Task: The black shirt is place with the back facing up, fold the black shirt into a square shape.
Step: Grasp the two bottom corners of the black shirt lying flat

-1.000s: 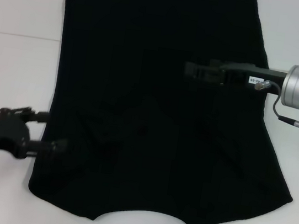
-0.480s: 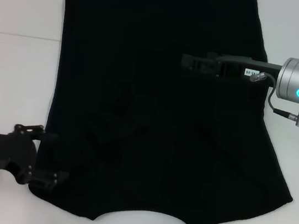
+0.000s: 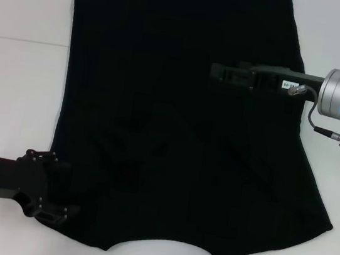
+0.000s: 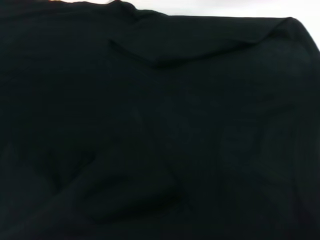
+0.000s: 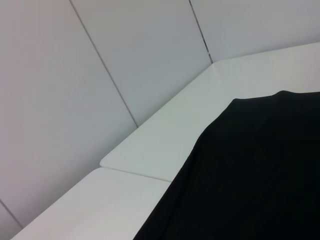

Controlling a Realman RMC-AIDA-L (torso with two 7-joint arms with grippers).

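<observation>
The black shirt [image 3: 178, 116] is soft matt cloth, faintly creased toward 7 o'clock. The table [image 3: 12, 80] beneath looks smooth, matt white. The left gripper [image 3: 53, 195], at 8 o'clock, and the right gripper [image 3: 218, 74], at 2 o'clock, look like matt black plastic on brushed silvery metal wrists.

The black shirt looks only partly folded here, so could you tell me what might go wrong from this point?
The left gripper sits at the near left corner of the black shirt, where wrinkled cloth could be pinched as more than one layer. The right gripper reaches over the shirt's right side; uneven pulls might skew the fold.
</observation>
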